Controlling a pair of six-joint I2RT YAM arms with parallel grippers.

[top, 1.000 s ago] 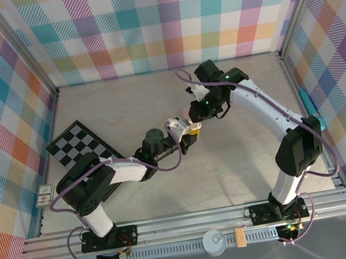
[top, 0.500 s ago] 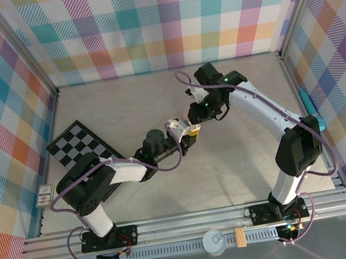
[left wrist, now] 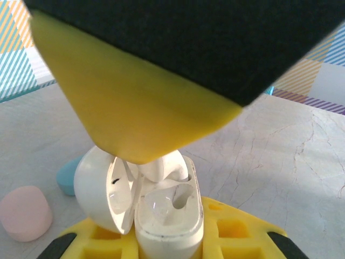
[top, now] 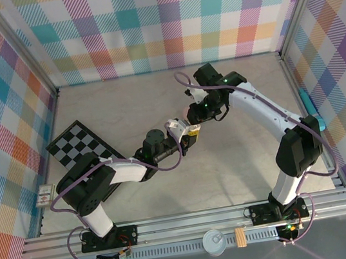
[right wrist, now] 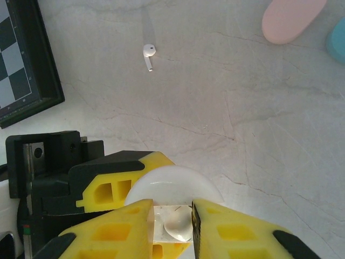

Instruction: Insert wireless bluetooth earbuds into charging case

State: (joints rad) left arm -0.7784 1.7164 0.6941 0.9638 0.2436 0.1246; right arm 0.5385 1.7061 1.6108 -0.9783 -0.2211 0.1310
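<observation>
Top external view, from the left: a chequered board (top: 79, 143) lies on the left of the worktop (top: 123, 104). Near the middle the left tool (top: 185, 135) is clamped on the white charging case (top: 176, 126). The right tool (top: 194, 116) is just beside it, with its tips down at the case. A teal stick (top: 308, 101) lies along the far right edge.

From the left wrist, a pink case (left wrist: 24, 213) and a pale blue case (left wrist: 67, 177) rest closed on the worktop at the left, near each other. The charging case stands upright between the left tool's yellow fingers, its lid (left wrist: 97, 186) swung open to the left. The near well shows as a glossy hollow. At the far well sits a white rounded piece, directly under the right tool's yellow finger (left wrist: 135, 108). That finger covers the piece's top, so I cannot tell whether it is a bud seated in the well.

From the right wrist, one loose white earbud (right wrist: 149, 53) lies on the worktop between the board and the pink case, well apart from the charging case. The right tool's fingers stand a narrow gap apart over the open case, with a small white rounded piece between them. Whether they pinch it cannot be told. The right tool's fingers hide the rest of the case. The pink and blue cases are cut off by the frame edges.
</observation>
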